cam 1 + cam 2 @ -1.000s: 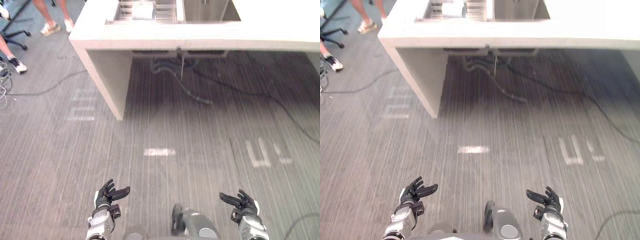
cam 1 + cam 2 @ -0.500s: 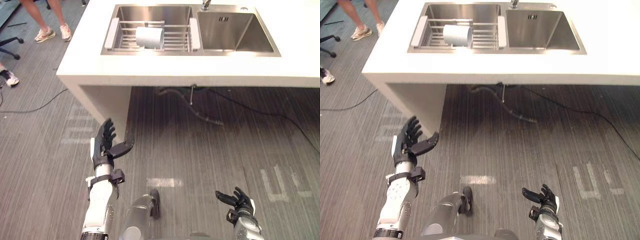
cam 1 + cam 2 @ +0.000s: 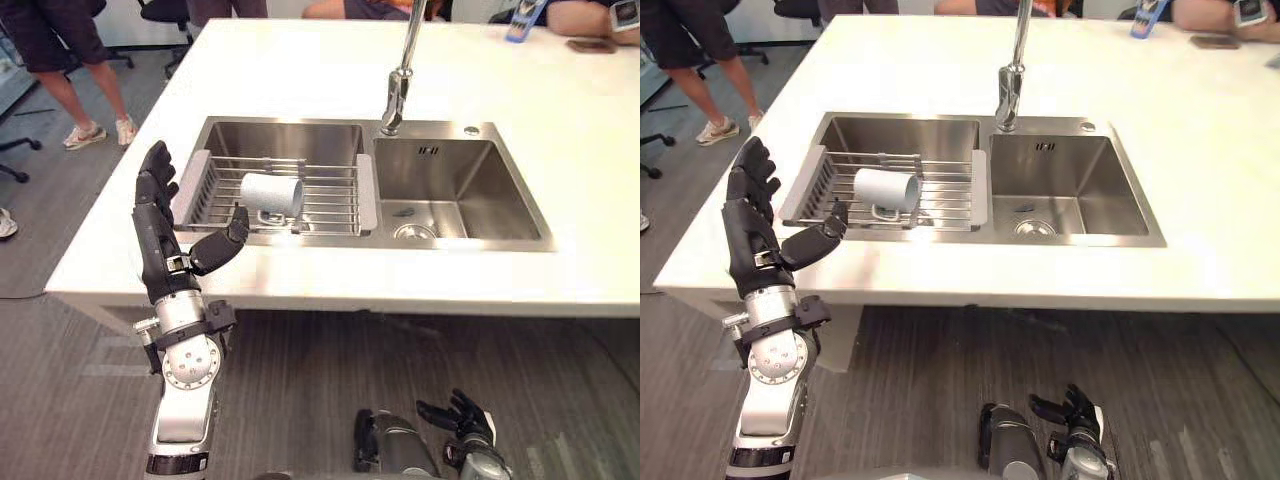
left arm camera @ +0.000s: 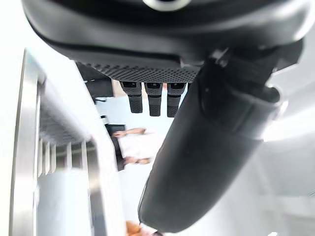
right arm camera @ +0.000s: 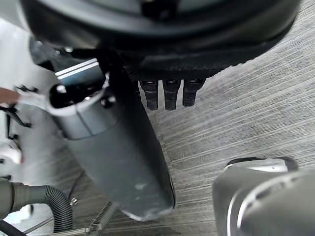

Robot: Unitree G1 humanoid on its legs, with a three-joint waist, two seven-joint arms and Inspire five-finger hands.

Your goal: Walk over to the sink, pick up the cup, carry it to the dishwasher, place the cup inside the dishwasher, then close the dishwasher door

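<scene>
A pale cup (image 3: 270,194) lies on its side on a wire rack (image 3: 325,195) set in the left basin of a steel double sink (image 3: 455,190). My left hand (image 3: 160,225) is raised in front of the counter's near left edge, fingers straight up and thumb (image 3: 220,245) stretched toward the rack, open and empty, a short way left of the cup. In the left wrist view its fingers (image 4: 150,97) are straight beside the thumb (image 4: 206,152). My right hand (image 3: 462,415) hangs low above the floor, open, with relaxed fingers (image 5: 170,93).
The white counter (image 3: 300,85) runs across the view, with a tall tap (image 3: 400,75) behind the sink divider. People stand at the far left (image 3: 60,50) and sit along the far edge (image 3: 590,15). An office chair (image 3: 165,10) is behind.
The camera has moved closer and now looks down onto the sink. My left hand has risen further, up beside the rack's left end. The right hand stays low.
</scene>
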